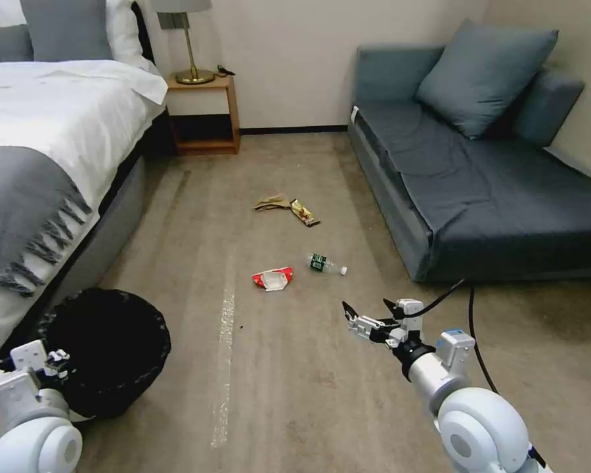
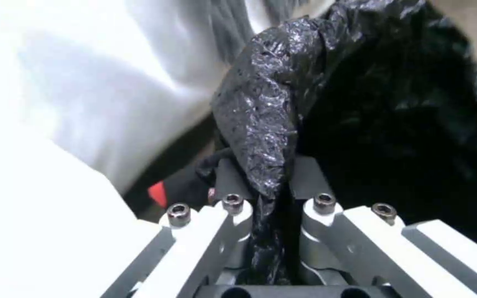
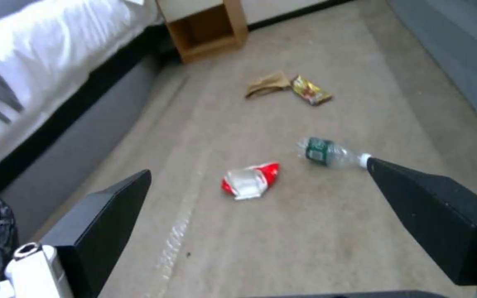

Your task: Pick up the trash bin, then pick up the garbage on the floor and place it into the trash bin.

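Trash bin point(image 1: 105, 351): rim and bag pinched between the closed jaws of the left gripper point(image 2: 274, 186). Right gripper point(image 1: 369, 310) spread wide, holding nothing. Ahead of its jaws on the carpet: bottle point(image 3: 329, 153), red-white wrapper point(image 3: 249, 181); beyond them tan paper point(image 3: 266, 84), snack wrapper point(image 3: 310, 90).

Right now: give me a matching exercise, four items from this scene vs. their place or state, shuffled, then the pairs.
1. trash bin
2. bottle
3. left end effector
4. right end effector

A. open, above the floor
B. lying on the carpet near the sofa
C. beside the bed
D. shut on the bin's bag

Pairs: 1-C, 2-B, 3-D, 4-A
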`<state>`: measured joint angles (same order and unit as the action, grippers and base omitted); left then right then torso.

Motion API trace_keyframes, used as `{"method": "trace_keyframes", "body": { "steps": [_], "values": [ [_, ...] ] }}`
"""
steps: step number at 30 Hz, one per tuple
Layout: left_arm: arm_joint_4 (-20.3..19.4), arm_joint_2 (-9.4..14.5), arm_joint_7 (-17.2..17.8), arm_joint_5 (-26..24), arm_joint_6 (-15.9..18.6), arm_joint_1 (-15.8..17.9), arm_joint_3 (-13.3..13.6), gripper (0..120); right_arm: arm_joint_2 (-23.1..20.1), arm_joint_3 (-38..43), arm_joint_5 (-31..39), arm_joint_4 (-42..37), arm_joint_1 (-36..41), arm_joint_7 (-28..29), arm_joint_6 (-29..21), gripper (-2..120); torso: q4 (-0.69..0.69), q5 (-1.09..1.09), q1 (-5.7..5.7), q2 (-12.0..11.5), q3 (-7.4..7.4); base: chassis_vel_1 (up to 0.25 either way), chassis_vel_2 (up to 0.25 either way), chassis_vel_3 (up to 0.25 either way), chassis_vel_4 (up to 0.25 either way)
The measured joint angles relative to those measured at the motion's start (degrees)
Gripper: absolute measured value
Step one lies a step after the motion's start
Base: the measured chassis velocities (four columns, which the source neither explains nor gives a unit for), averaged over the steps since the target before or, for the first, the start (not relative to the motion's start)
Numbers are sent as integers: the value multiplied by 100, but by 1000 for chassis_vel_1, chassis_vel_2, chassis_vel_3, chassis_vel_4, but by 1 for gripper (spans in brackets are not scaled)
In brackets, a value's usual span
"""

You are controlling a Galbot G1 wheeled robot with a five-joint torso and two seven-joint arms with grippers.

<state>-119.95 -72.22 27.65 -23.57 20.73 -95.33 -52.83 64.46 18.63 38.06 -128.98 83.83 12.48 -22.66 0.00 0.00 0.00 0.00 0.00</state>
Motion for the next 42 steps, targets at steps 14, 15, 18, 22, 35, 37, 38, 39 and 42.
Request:
{"method": "trace_keyframes", "body": {
  "steps": [14, 15, 18, 22, 35, 37, 38, 39, 42],
  "values": [
    [-257, -60, -164, 896, -376, -226, 51, 6, 70, 122, -2, 149, 71, -30, 217, 100, 0, 0, 0, 0, 0, 0, 0, 0, 0],
    [-257, -60, -164, 896, -376, -226, 51, 6, 70, 122, -2, 149, 71, -30, 217, 100, 0, 0, 0, 0, 0, 0, 0, 0, 0],
    [-275, -62, -169, 920, -388, -219, 72, 6, 74, 196, -12, 190, 105, -69, 249, 100, 0, 0, 0, 0, 0, 0, 0, 0, 0],
    [-275, -69, -177, 928, -412, -213, 87, 6, 77, 251, -38, 242, 145, -96, 301, 100, 0, 0, 0, 0, 0, 0, 0, 0, 0],
    [-142, -146, -210, 1317, -571, -100, 223, 6, 136, 404, -217, 691, 253, -268, 691, 100, 0, 0, 0, 0, 0, 0, 0, 0, 0],
    [-122, -163, -210, 1363, -581, -83, 240, 6, 146, 405, -229, 753, 249, -282, 717, 100, 0, -1, 0, 0, 0, 0, 0, 0, 0],
    [-111, -172, -212, 1386, -595, -72, 247, 6, 150, 404, -234, 783, 241, -296, 739, 100, 0, 0, 0, 0, 0, 0, 0, 0, 0],
    [-111, -172, -212, 1386, -595, -72, 247, 6, 150, 404, -234, 783, 241, -296, 739, 100, 0, 0, 0, 0, 0, 0, 0, 0, 0],
    [-60, -174, -221, 1413, -672, -54, 254, 6, 154, 387, -241, 833, 204, -331, 780, 100, 0, 0, 0, 0, 0, -22, 13, 19, -25]
  ]
}}
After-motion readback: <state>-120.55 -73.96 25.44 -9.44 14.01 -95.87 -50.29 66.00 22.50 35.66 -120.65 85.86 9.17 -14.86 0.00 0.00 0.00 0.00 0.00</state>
